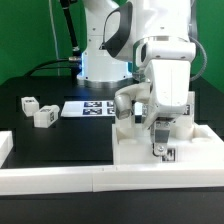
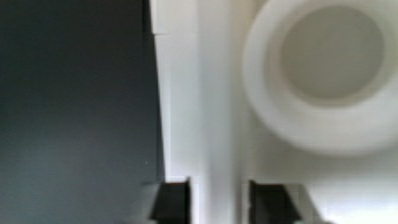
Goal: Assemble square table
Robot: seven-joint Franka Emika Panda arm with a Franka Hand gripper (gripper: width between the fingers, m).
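The square panel [image 1: 128,150] at the fingers [image 2: 173,203] looks like white moulded plastic, smooth with a soft sheen. Its wall between the fingers is plain and even. The round socket [image 2: 329,80] just past them has a duller, greyish floor, though that picture is blurred. The fingers themselves are dark and matt. The counter [image 1: 60,140] beside them is black and matt, without glare. The two legs [image 1: 30,104], well away from the fingers, are the same white plastic and carry matt black-and-white printed tags. The marker board [image 1: 95,108] beyond looks thin and paper-like. The arm casing [image 1: 165,40] above the fingers is glossy white.
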